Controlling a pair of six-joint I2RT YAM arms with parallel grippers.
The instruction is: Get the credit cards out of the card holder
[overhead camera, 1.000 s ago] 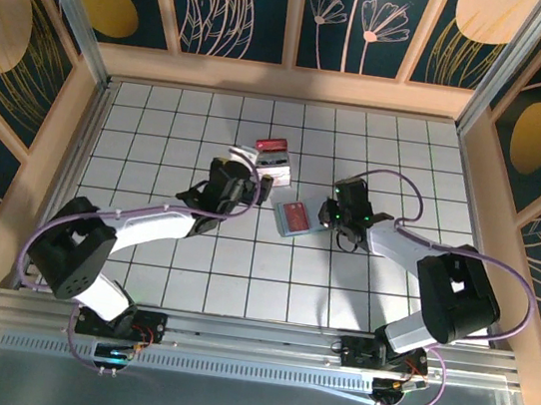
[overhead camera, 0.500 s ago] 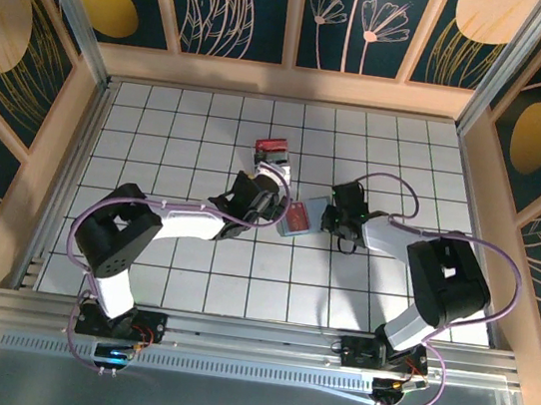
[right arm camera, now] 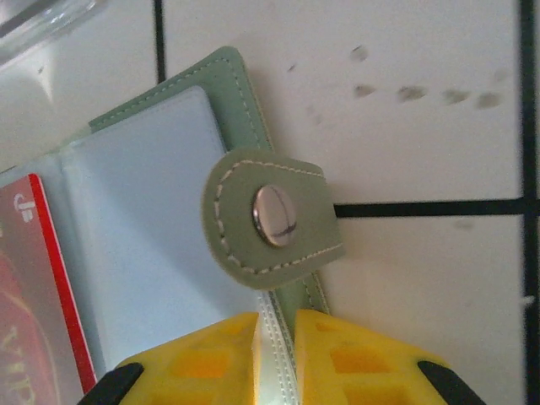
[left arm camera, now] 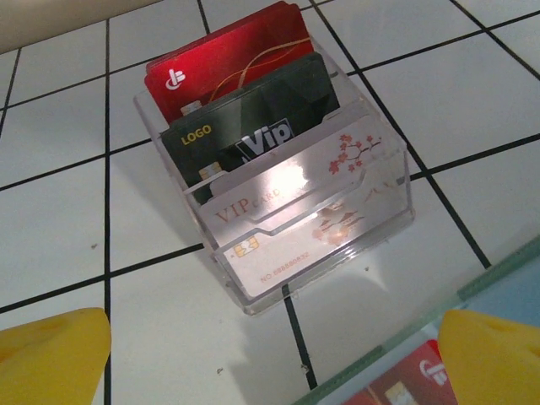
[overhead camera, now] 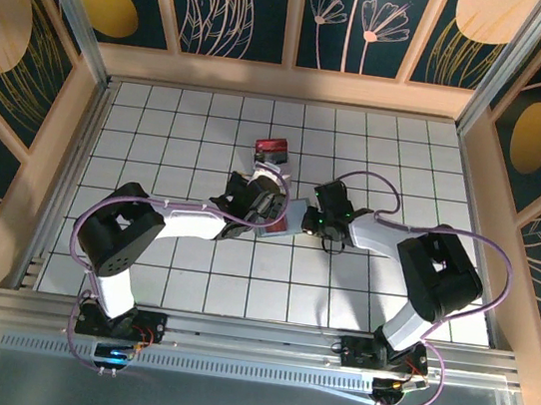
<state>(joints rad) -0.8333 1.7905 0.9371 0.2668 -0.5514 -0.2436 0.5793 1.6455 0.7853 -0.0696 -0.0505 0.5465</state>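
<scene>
Near the table's middle, the right gripper clamps the card holder's edge, likely steadying it so the wide-apart left gripper can reach the red card.

**Enclosure and surroundings**

Work surface: white tabletop ruled with a black grid. Faint dark specks lie on one tile, upper right of the right wrist view. A pale wooden frame borders the tabletop at top, left and right. Wall panels are dark teal with line-drawn flowers, leaves and orange discs. An aluminium rail runs along the bottom edge. Lighting is even.
</scene>
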